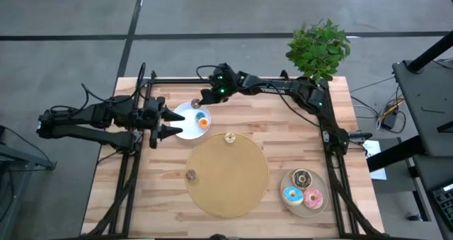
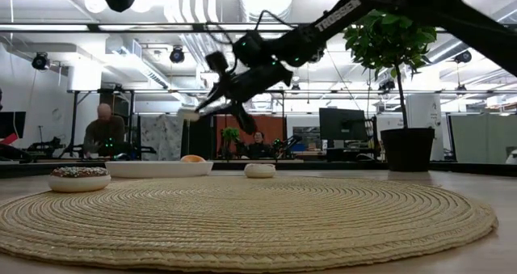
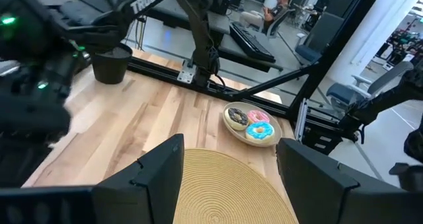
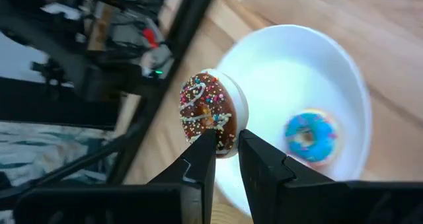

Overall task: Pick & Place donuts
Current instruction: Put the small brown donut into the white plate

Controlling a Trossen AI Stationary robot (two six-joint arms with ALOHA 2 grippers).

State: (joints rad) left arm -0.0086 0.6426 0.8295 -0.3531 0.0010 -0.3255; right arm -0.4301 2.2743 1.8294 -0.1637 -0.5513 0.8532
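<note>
My right gripper is shut on a small chocolate-iced donut with sprinkles, over the far rim of the white plate. In the high view this gripper reaches in from the far right. One small blue donut and one small orange donut lie on that plate. Two small donuts rest on the round tan board. Chocolate, blue and pink donuts lie on the beige plate. My left gripper is open, level, beside the white plate's left edge. My right gripper pinches the sprinkled donut between its two fingertips by the nearest part of its rim. The fingers slant down toward the table's left. The donut is lifted clear above the white plate, its iced face turned sideways.
A potted plant stands at the far right corner. A black frame runs along the table's far, left and right sides. Bare wood lies between the board and the right rail. People sit in the room beyond.
</note>
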